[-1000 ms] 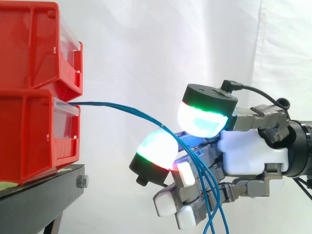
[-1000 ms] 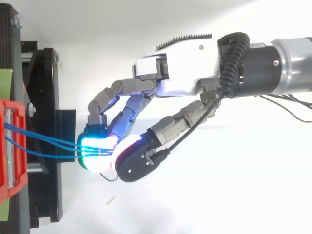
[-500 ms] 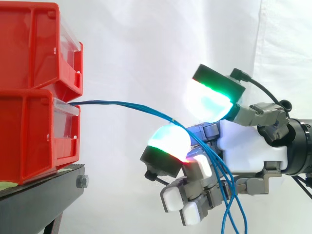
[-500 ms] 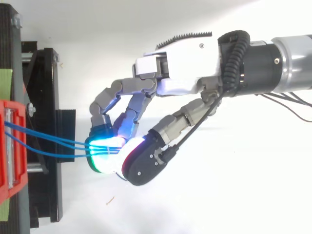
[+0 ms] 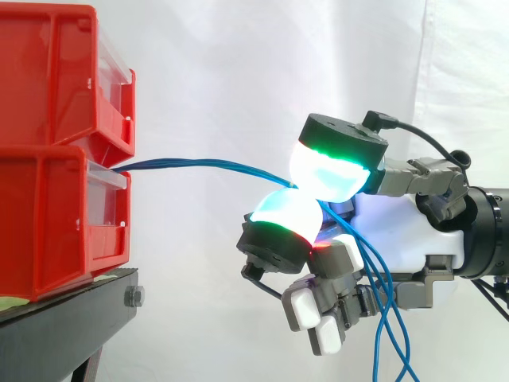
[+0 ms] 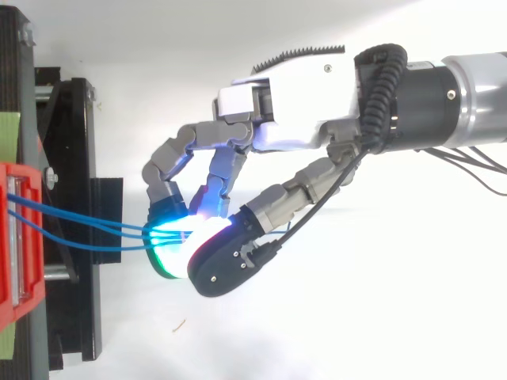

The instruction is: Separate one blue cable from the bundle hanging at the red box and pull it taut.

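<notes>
Two red bins sit stacked on a black stand before a white curtain. Blue cables leave the front of the lower bin and run away from it close together, in a gentle bow rather than a straight line. From above, three of them show, spread apart at the bin and drawing together farther out. Well clear of the bins, the hand pinches them. Two pads, glowing cyan-white with green edges, press together one above the other, and all the cables meet between them. On the far side of the pinch from the bins, the cables drop slack past the palm and hang down to the frame's lower edge. The other fingers curl in below the pinch.
</notes>
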